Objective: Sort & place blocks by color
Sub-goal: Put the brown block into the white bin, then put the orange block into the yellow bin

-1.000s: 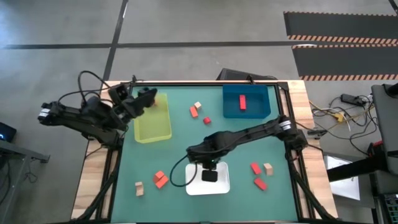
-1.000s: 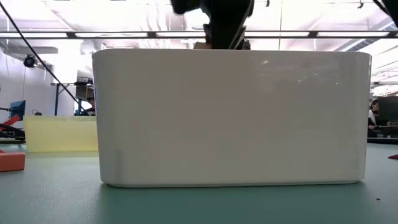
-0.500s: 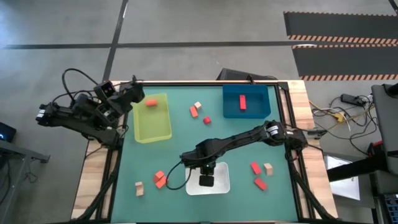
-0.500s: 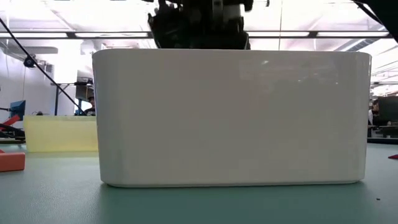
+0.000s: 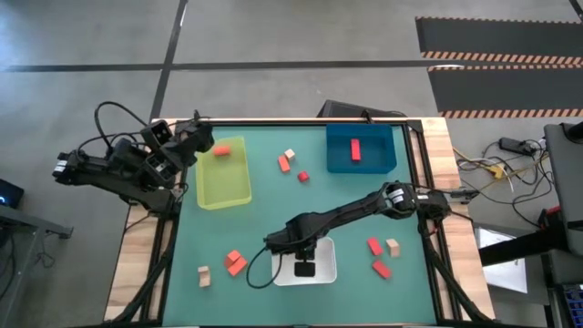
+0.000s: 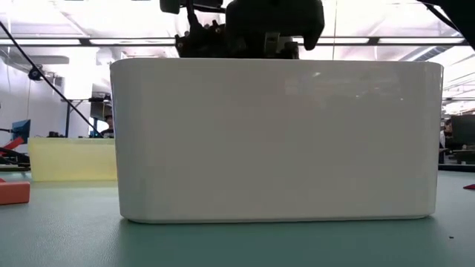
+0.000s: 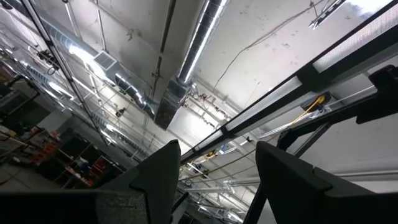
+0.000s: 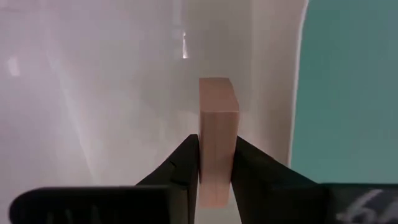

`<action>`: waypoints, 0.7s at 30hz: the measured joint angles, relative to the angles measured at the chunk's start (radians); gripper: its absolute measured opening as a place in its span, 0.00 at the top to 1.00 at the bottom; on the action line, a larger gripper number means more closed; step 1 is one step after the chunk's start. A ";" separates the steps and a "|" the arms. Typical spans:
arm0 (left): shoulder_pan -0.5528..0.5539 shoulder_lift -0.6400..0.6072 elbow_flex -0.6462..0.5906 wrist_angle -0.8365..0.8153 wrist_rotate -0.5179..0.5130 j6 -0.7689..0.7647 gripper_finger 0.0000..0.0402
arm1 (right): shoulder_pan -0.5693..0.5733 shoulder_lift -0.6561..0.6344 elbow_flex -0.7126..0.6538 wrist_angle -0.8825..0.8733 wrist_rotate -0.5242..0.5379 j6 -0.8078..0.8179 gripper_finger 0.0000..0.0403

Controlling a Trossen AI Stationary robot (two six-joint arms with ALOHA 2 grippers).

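A: Blocks lie all over the desk (image 5: 273, 210). Starting at the left, where is the left tool?

B: The left tool (image 5: 202, 139) sits at the far left edge of the desk, just beside the yellow tray (image 5: 223, 187). Its wrist camera looks up at the ceiling, and its fingers (image 7: 158, 177) stand spread with nothing between them.

A: What is in that yellow tray?

B: One orange block (image 5: 221, 151), in the far end.

A: And nearer the front?

B: A tan block (image 5: 204, 275) lies near the front left, with two orange-red blocks (image 5: 235, 262) touching each other just right of it.

A: The middle?

B: Near the far side, a tan block (image 5: 290, 154) and two red ones (image 5: 284, 163) lie loose between the yellow tray and the blue tray (image 5: 361, 164). The white tray (image 5: 325, 270) sits near the front. The right tool (image 5: 303, 267) is inside it, the arm reaching in from the right.

A: Is it holding anything?

B: Yes. In the right wrist view its fingers (image 8: 184, 163) pinch a tan block (image 8: 217, 140), upright, against the white floor of the tray. The low view shows only the tray wall (image 6: 274, 141) with the dark arm above it.

A: Further right?

B: A red block (image 5: 355, 150) lies in the blue tray. Two red blocks (image 5: 374, 246) and a tan one (image 5: 393, 246) rest on the desk, right of the white tray.
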 joint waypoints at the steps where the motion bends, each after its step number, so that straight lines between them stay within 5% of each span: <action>1: 0.000 0.000 0.000 -0.001 0.000 0.000 0.52 | 0.000 0.000 0.000 0.000 0.000 0.000 0.82; 15: -0.001 0.006 -0.032 -0.003 0.000 -0.002 0.52 | 0.000 -0.071 0.044 -0.078 0.002 -0.038 0.64; 21: -0.001 0.010 -0.043 -0.099 -0.001 -0.077 0.52 | -0.002 -0.189 0.054 -0.102 0.160 -0.067 0.66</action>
